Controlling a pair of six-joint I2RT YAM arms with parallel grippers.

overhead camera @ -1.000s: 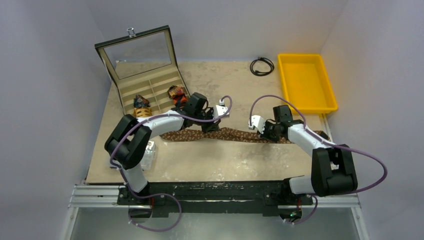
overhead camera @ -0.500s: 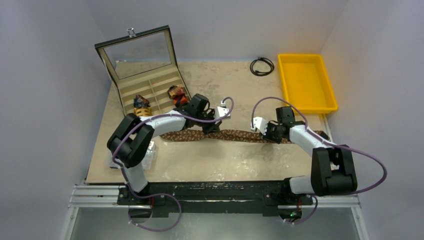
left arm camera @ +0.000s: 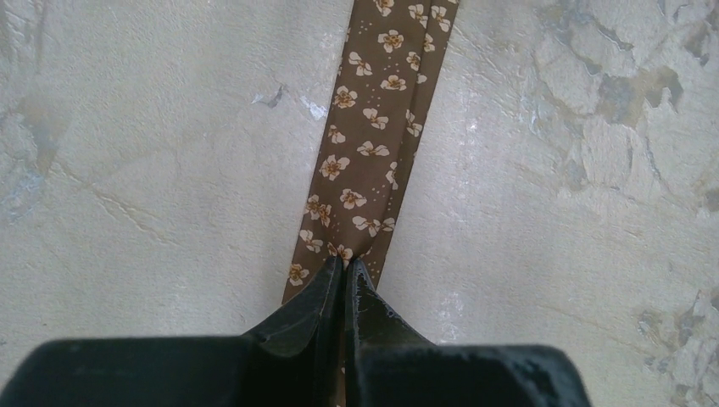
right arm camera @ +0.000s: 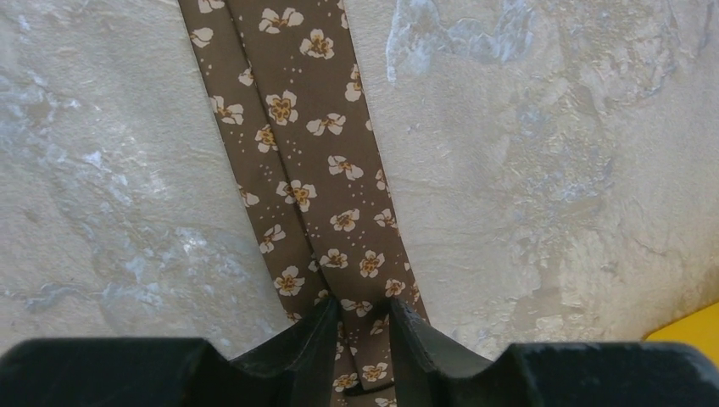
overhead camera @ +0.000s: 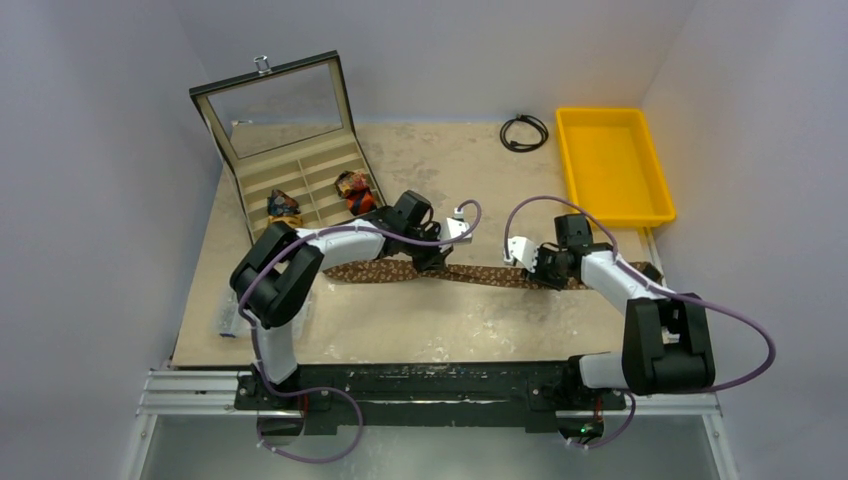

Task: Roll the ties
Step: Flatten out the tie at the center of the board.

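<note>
A brown tie with small cream flowers lies stretched left to right across the middle of the table. My left gripper is shut on it near its middle; in the left wrist view the fingertips pinch the fabric, which runs away over the table. My right gripper sits further right on the same tie. In the right wrist view its jaws stand slightly apart, and the tie lies flat between them. Four rolled ties sit in the box's compartments.
An open display box with a raised glass lid stands at the back left. A yellow tray is at the back right, with a black cable loop beside it. A clear packet lies near the front left edge.
My left gripper has barely moved along the tie, still shut on it. My right gripper's jaws have parted from shut to slightly open and shifted a little right.
</note>
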